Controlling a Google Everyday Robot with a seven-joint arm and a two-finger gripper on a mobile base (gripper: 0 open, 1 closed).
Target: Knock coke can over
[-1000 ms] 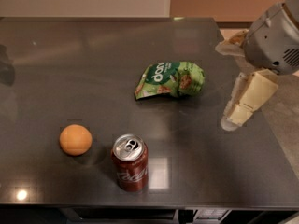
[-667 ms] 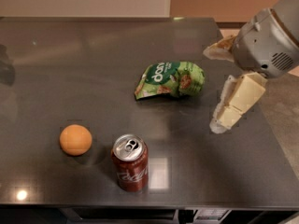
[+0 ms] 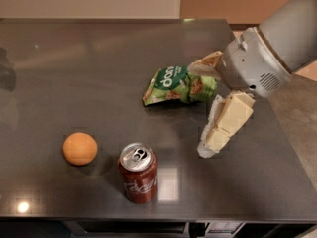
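Dark tabletop (image 3: 74, 58), coke can (image 3: 138, 175) upright near front edge; gripper (image 3: 198, 109), fingers (image 3: 228, 120) spread wide, toward right edge beside green snack bag (image 3: 178, 86); probably approach step, next likely a lateral push against can.

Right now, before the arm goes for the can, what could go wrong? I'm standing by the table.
1. The can stands near the table's front edge; tipped forward, it might roll off.
2. The ball sits close beside the can, on the side away from the gripper; a push could send it rolling too.
3. The open gripper hovers right by the bag and may drag it along.
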